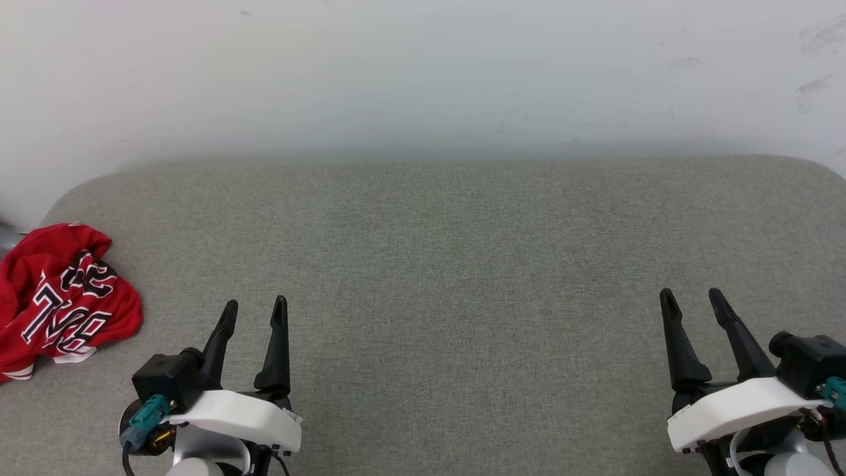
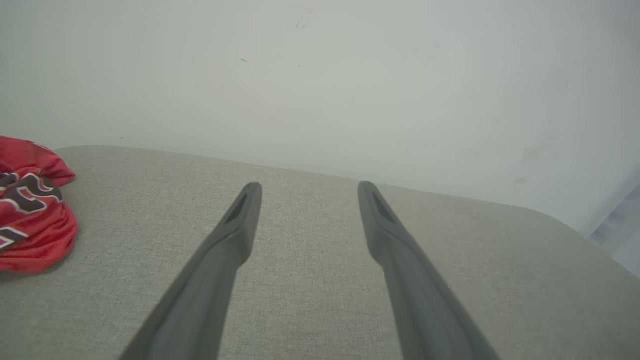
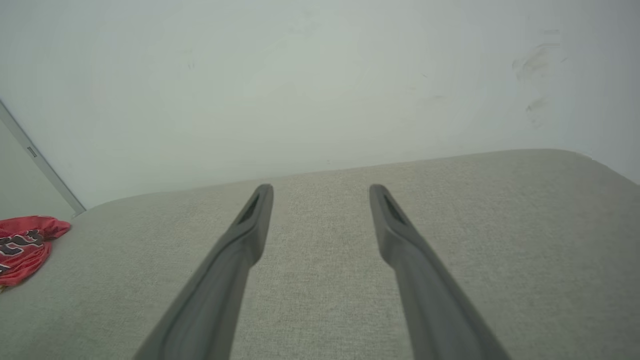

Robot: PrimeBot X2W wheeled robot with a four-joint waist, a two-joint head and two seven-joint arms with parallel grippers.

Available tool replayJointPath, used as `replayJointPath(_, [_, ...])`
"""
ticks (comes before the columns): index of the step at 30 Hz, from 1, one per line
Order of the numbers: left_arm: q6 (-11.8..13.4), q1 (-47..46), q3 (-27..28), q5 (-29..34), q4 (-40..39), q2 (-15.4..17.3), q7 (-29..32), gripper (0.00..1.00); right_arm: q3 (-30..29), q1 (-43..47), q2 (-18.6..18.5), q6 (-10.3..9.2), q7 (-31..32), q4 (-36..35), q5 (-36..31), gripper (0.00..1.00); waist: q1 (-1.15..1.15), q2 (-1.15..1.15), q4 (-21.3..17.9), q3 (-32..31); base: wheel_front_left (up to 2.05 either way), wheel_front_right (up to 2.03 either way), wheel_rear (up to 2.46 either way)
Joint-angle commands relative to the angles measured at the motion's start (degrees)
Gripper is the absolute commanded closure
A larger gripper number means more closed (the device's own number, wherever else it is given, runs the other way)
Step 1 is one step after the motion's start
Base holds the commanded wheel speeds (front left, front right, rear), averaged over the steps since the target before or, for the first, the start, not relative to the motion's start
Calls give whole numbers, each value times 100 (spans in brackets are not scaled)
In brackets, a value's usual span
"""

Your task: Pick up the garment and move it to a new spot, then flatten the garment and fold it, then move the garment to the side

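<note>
Left claw (image 1: 254, 304) and right claw (image 1: 691, 294) gape empty — we may nudge the shirt (image 1: 59, 297), bunched lower left, off the worktop (image 1: 462, 264) edge.

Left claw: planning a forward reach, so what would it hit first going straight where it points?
Nothing close: the left claw, open, points over grey cushion toward its back edge, so probably the white wall first, though depth is unclear. The garment lies off to its left.

The garment (image 1: 59, 297), a red jersey with black, white-outlined lettering and a strip of white trim, was seen crumpled in a heap at the far left edge of the grey fabric surface (image 1: 436, 277).
</note>
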Motion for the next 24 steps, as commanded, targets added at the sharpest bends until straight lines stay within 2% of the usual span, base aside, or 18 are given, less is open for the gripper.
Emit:
replayJointPath(1, [11,-13,-5,157,13,27,-65,0,-6,26,18,-1,-11,-62,-156,0,0,0,0,-3,0,0,0])
replayJointPath(24, [3,-82,-42,1001,277,5,-317,0,-102,103,48,-2,-84,-127,-1023,0,0,0,35,-21,0,0,0])
